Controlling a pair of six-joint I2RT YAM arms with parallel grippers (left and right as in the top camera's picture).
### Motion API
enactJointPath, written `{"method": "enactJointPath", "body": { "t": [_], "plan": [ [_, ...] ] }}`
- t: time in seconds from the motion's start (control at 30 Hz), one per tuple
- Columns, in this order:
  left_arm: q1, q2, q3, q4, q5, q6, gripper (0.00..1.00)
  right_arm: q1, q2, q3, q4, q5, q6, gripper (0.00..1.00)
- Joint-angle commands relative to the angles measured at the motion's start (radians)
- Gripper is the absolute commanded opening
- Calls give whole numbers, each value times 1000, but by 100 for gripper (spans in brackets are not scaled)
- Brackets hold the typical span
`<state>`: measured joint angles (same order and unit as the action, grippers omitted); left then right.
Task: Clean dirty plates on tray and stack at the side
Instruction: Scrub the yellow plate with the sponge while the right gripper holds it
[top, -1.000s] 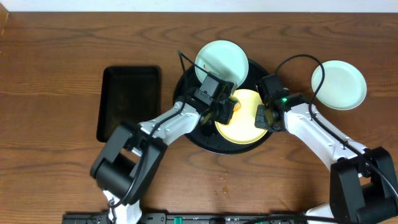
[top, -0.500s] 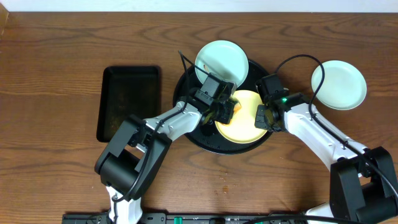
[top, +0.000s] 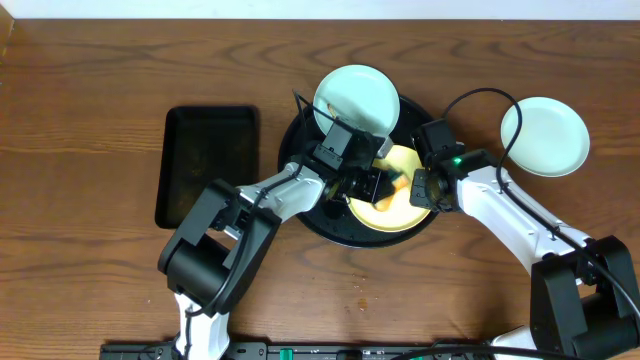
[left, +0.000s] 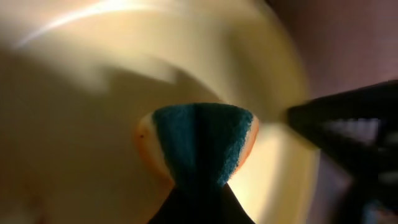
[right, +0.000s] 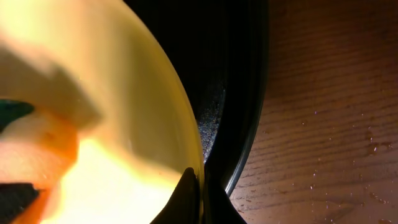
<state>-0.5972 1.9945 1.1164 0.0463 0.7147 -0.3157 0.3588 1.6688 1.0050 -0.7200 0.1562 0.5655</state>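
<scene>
Since your right tool (right: 200, 190) pinches the yellow plate (right: 134, 106) by its rim and your left tool (left: 198, 194) clamps the sponge (left: 199, 137), scrub lightly, keeping it flat.

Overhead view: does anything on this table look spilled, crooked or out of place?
The mint plate at the back sits across the round black tray's far rim, sticking out past it. In the right wrist view, tiny wet-looking specks dot the wood beside the tray. Nothing looks broken.
</scene>
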Motion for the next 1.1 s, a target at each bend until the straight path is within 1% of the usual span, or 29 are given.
{"method": "enactJointPath", "body": {
  "t": [0.0, 0.1, 0.17, 0.27, 0.4, 0.53, 0.63, 0.77, 0.8, 0.83, 0.9, 0.93, 0.97, 1.07],
  "plan": [
    [15, -19, -1, 77, 169, -91, 7, 9, 5, -7, -5, 8, -22, 1],
    [32, -70, 3, 122, 144, -105, 8, 9, 5, -7, -6, 8, -22, 1],
    [41, -102, 2, 122, 78, -103, 7, 9, 5, -7, -6, 8, -22, 1],
    [47, -128, 2, 108, -4, -62, 8, 9, 5, -7, -6, 8, -22, 1],
    [39, -123, 2, 1, -111, -10, 8, 9, 5, -7, -6, 8, -22, 1],
    [23, -117, 2, -103, -276, 40, 8, 9, 5, -7, -5, 8, -22, 1],
    [18, -116, 2, -114, -309, 51, 8, 9, 5, -7, -5, 8, -22, 1],
    [18, -116, 2, -113, -316, 52, 7, 9, 5, -7, -5, 8, -22, 1],
    [18, -114, 2, -113, -315, 47, 7, 9, 5, -7, -5, 8, -21, 1],
    [18, -112, 2, -114, -315, 17, 7, 9, 5, -7, -5, 8, -22, 1],
    [18, -112, 8, -129, -297, -81, 7, 9, 5, -7, -5, 8, -21, 1],
    [18, -112, 25, -163, -297, -134, 7, 9, 5, -7, -5, 8, -21, 1],
    [18, -112, 49, -206, -297, -161, 7, 9, 5, -7, -4, 8, -21, 1],
    [6, -112, 141, -328, -305, -160, 7, 9, 5, -7, -1, 8, -21, 1]
  ]
}}
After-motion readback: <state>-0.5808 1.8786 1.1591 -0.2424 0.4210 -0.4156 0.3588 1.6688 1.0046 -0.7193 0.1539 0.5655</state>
